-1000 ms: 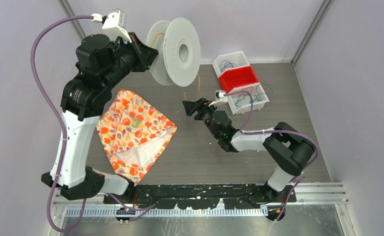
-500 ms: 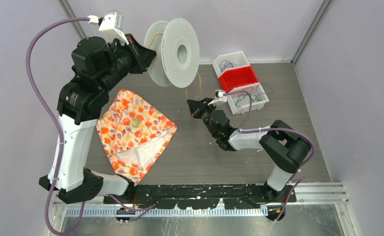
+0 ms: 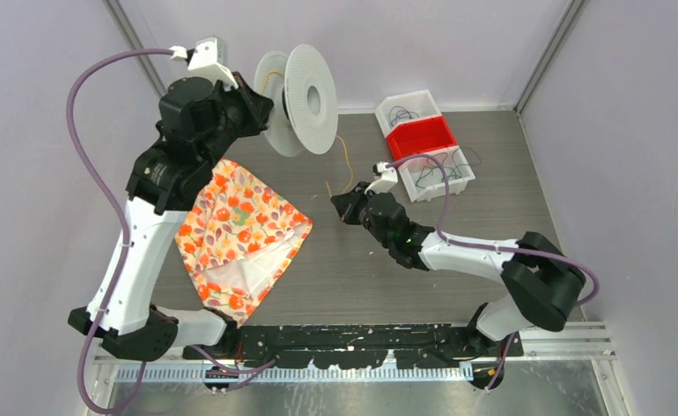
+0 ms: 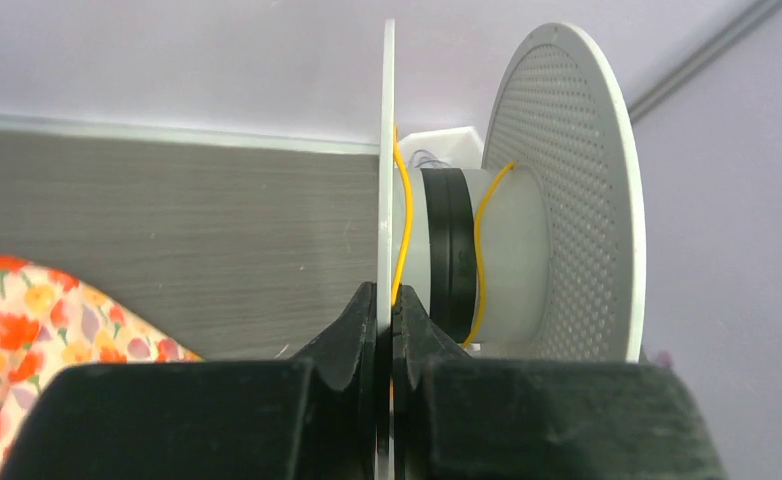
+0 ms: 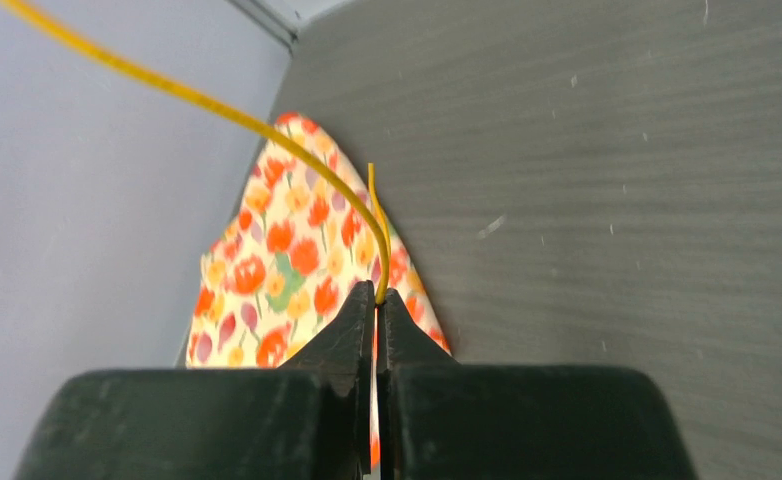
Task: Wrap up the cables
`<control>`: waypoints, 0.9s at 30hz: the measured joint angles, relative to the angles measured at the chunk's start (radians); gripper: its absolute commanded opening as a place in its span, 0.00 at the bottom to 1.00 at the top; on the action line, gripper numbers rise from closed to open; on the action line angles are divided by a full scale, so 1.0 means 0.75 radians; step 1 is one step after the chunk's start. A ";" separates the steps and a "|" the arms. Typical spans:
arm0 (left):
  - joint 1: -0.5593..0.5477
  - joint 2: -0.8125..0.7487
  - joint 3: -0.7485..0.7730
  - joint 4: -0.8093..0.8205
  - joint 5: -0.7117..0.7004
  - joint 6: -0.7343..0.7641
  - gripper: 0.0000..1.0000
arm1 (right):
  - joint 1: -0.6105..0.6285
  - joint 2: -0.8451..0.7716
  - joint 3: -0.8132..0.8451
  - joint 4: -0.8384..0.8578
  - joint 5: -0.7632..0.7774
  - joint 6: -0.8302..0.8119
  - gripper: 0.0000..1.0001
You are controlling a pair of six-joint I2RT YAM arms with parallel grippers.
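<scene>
As viewed from above, found left arm reared high at back left, forearm angled toward the back wall, left gripper holding the spool up off the table. Found right arm stretched low and leftward across mid-table, right gripper just right of the cloth and apart from the bins. Confirmed at left wrist only: jaws pressed onto the spool's thin white flange, with the cable, yellow, looped loosely round the hub beside a dark band. Confirmed at right wrist only: jaws pinched shut on the cable near its free end, a short tip standing past the fingertips. Traced from above: cable hanging from the spool down toward the right gripper, long axis roughly back-to-front, slack and curved. Noted spool axis roughly level, running left-to-right.
</scene>
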 measured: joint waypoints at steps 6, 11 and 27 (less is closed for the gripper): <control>-0.006 0.007 -0.242 0.101 -0.178 -0.081 0.01 | 0.162 -0.117 0.156 -0.484 -0.043 -0.017 0.01; -0.038 0.091 -0.350 0.149 -0.318 -0.075 0.01 | 0.339 -0.159 0.346 -0.883 -0.117 -0.134 0.01; -0.072 0.165 -0.614 0.205 -0.247 0.094 0.01 | 0.291 -0.432 0.978 -1.385 -0.149 -0.743 0.00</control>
